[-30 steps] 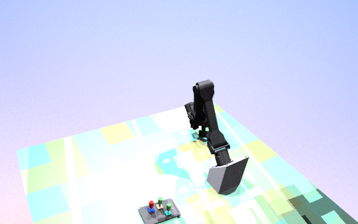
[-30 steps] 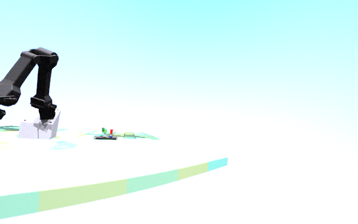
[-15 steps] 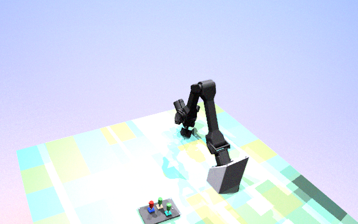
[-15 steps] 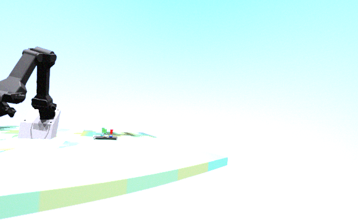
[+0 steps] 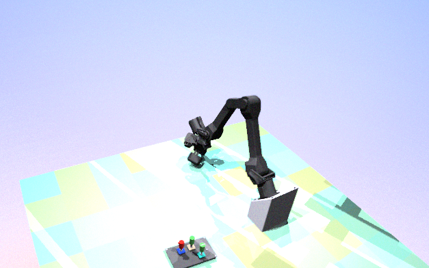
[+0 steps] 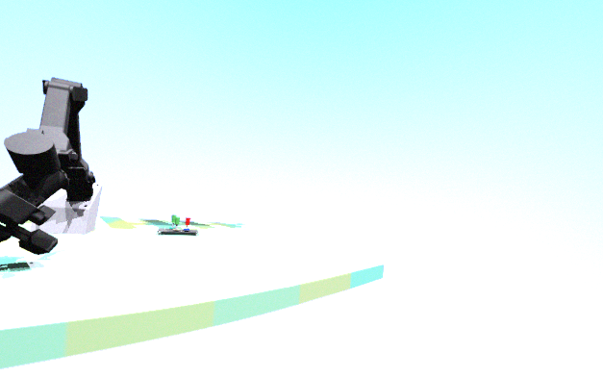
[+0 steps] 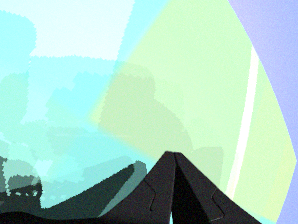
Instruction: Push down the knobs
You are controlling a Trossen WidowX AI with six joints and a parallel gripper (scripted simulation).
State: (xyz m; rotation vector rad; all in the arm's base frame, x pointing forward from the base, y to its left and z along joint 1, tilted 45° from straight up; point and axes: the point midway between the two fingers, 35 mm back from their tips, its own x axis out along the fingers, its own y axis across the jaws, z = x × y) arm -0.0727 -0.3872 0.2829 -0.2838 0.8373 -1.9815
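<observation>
The dark grey circuit board [image 5: 178, 260] [image 6: 177, 232] stands near the table's front edge in the top view. On it stand a red knob [image 5: 180, 243] [image 6: 188, 221] on a blue potentiometer [image 5: 180, 251], a green knob [image 5: 191, 238] [image 6: 173, 219] on a tan potentiometer [image 5: 191, 247], and a green knob [image 5: 202, 246] on a teal potentiometer [image 5: 200, 254]. My gripper [image 5: 195, 159] [image 6: 43, 242] [image 7: 170, 159] is shut with nothing in it. It hangs low over the table, far behind the board. The wrist view shows only the closed fingers and table.
The arm's grey base block [image 5: 273, 208] [image 6: 79, 213] stands right of the board and behind it. The table [image 5: 79, 205] has pale patchwork colours; its front edge [image 6: 183, 314] shows in the exterior view.
</observation>
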